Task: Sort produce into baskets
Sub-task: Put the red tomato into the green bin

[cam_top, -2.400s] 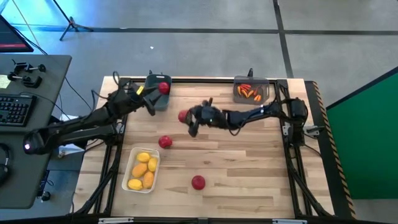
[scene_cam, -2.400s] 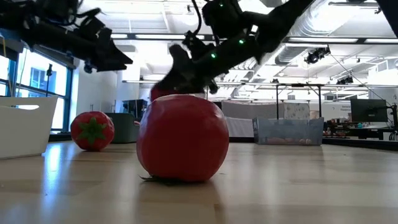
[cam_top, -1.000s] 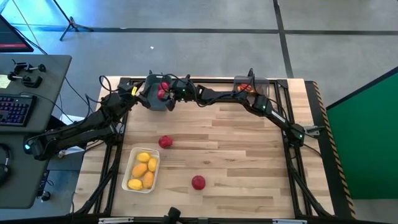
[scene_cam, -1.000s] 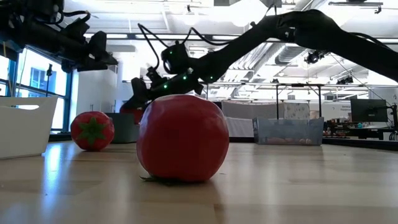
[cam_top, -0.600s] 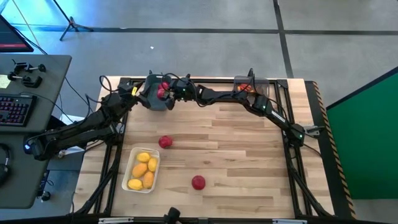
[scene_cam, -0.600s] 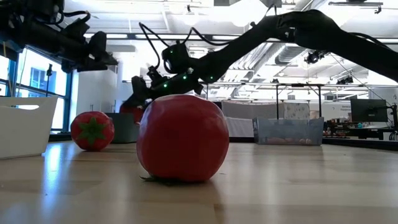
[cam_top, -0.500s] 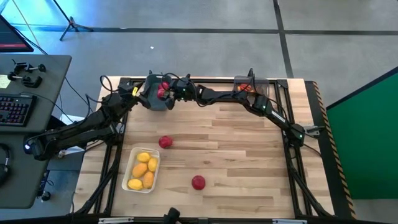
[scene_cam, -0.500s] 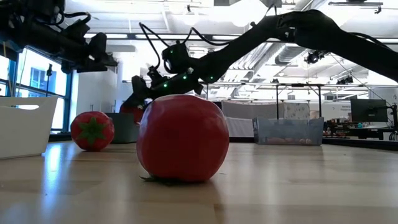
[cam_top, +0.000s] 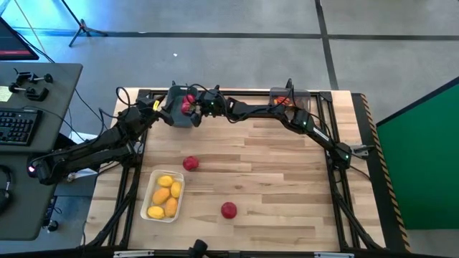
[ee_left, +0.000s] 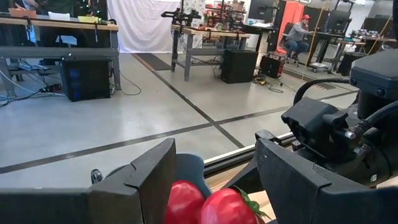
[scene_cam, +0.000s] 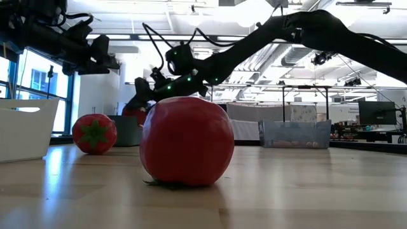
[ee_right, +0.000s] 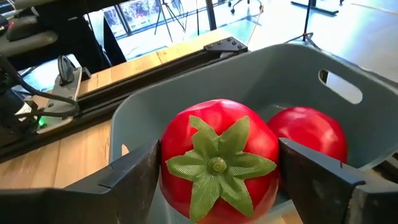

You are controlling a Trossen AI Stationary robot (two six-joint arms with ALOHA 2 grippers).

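On the wood table [cam_top: 272,179] from above, the right gripper [cam_top: 199,104] reaches over the blue bin [cam_top: 181,115] at eleven o'clock, left gripper [cam_top: 162,109] beside, jaws parted; right wrist: a tomato [ee_right: 217,165] sits between spread fingers [ee_right: 134,174], green top facing the camera, second tomato [ee_right: 309,134] behind, no legible writing.

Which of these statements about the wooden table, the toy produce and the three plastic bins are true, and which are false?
1. Two red tomatoes lie loose on the wooden table. True: one, another.
2. The white tray holds tomatoes. False: it holds yellow-orange lemons.
3. The right gripper is at the dark blue-grey bin. True.
4. The dark blue-grey bin is empty. False: the right wrist view shows two red tomatoes in it.
5. The right gripper is shut tight. False: its fingers stand apart.
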